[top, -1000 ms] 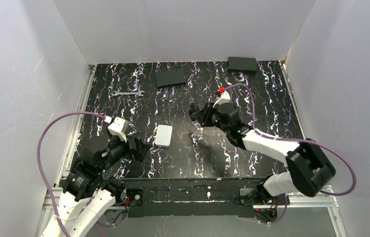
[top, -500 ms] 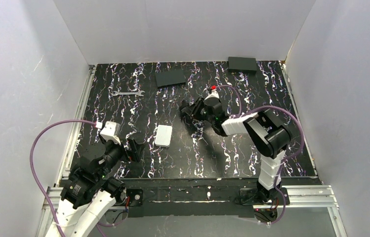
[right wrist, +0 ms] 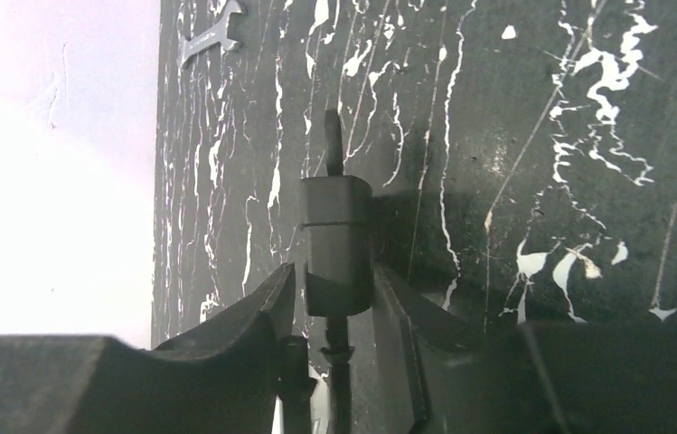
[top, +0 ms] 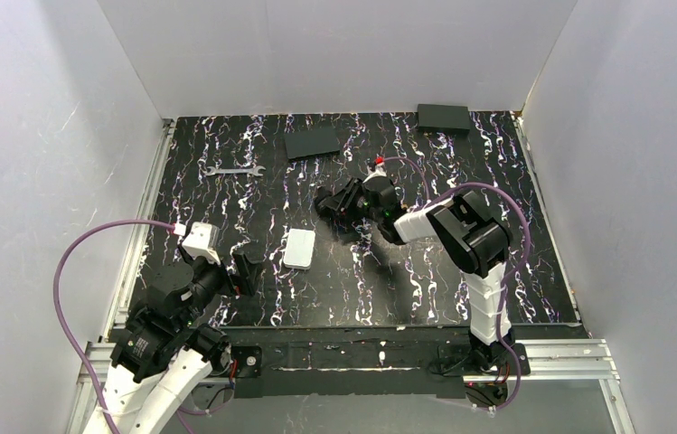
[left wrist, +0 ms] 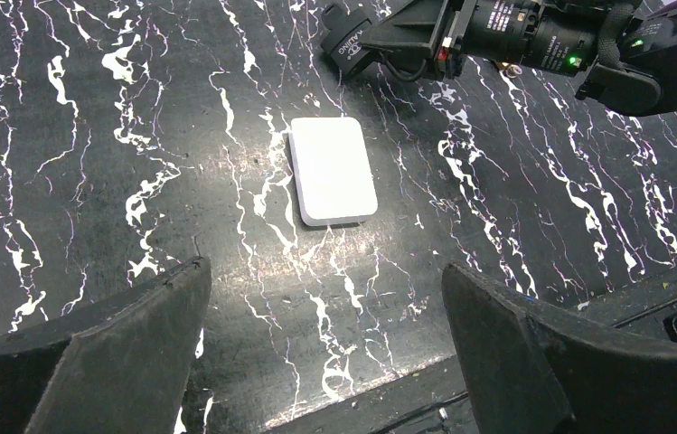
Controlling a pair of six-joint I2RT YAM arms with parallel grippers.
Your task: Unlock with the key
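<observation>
In the right wrist view the black padlock (right wrist: 337, 226) stands edge-on between my right gripper's (right wrist: 336, 271) fingers, its metal shackle (right wrist: 333, 145) pointing away. The fingers are opening around it, so the gripper is letting it go. A thin dark stem (right wrist: 338, 353) sits under the padlock body; I cannot tell whether it is the key, and no brass blade shows. In the top view the right gripper (top: 330, 201) is at mid-table. My left gripper (top: 246, 271) is open and empty near the front left, its jaws wide apart (left wrist: 325, 267).
A white flat card (top: 299, 248) lies between the two grippers and also shows in the left wrist view (left wrist: 333, 170). A silver wrench (top: 235, 169) lies at the back left. Two flat black boxes (top: 313, 142) (top: 443, 118) lie at the back.
My right gripper has moved left and a little farther back while holding the padlock, and its elbow has folded up. My left arm has barely moved.
</observation>
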